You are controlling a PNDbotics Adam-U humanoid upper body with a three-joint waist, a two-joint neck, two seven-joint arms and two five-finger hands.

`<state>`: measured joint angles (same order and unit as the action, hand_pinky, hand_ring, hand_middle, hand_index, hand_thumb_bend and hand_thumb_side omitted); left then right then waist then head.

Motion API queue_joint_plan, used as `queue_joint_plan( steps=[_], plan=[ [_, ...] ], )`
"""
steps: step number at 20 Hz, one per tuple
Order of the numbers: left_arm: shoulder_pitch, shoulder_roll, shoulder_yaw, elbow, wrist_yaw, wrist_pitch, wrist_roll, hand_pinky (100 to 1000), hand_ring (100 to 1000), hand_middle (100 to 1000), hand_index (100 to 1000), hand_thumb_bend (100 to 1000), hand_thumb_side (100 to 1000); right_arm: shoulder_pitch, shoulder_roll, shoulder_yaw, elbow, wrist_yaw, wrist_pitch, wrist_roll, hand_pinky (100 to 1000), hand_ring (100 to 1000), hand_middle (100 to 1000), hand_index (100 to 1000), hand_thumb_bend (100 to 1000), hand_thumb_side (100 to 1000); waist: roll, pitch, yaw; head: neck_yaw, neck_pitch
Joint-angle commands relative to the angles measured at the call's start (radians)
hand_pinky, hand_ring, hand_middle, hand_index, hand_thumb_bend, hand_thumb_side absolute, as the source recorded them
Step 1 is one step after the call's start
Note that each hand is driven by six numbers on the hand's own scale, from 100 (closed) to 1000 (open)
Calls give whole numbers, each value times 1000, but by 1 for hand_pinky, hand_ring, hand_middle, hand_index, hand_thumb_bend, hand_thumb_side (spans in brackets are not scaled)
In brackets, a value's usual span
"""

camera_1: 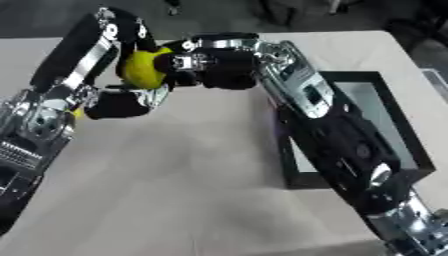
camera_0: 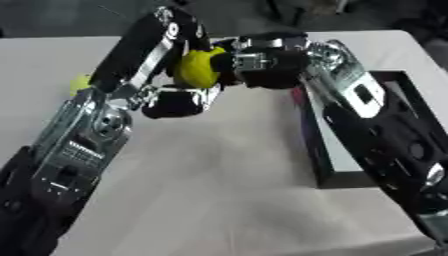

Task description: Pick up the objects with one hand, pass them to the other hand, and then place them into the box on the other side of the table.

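Mid-handover above the table (camera_0: 219, 200): the left hand (camera_0: 179, 100) and right hand (camera_0: 267, 62) meet around a yellow object (camera_0: 197, 67), the left's fingers curled around it, the right's still open. The left hand bears it. Next, the right must close on it before the left lets go, then carry it to the black box (camera_1: 398, 135).

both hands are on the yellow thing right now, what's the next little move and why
Probably the right hand should close on the yellow object, so the left can let go and the right hand alone can carry it toward the black box on its side. Both hands meet at the object above the table.
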<state>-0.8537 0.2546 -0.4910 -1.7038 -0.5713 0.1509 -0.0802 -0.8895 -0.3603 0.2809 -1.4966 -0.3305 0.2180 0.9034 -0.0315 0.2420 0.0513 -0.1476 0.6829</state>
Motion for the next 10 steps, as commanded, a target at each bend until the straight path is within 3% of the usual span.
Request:
queue_joint_plan(
  steps=[1, 7, 10],
  plan=[
    [-16, -11, -11, -3, -13, 2, -10, 729, 533, 483, 501, 100, 100, -34, 6, -34, -3, 8, 23, 1, 1000, 1000, 1000, 1000, 100, 513, -10, -9, -2, -2, -7],
    [-17, -16, -7, -6, -45, 17, -10, 736, 545, 495, 577, 162, 100, -35, 9, -46, -1, 0, 55, -61, 1000, 1000, 1000, 1000, 100, 416, -9, -10, -2, -3, -6],
    [-18, -19, -5, -6, -70, 27, 0, 736, 547, 497, 587, 174, 100, -35, 9, -45, -5, -9, 70, -86, 1000, 1000, 1000, 959, 100, 392, -9, -10, -2, -3, -7]
  ],
)
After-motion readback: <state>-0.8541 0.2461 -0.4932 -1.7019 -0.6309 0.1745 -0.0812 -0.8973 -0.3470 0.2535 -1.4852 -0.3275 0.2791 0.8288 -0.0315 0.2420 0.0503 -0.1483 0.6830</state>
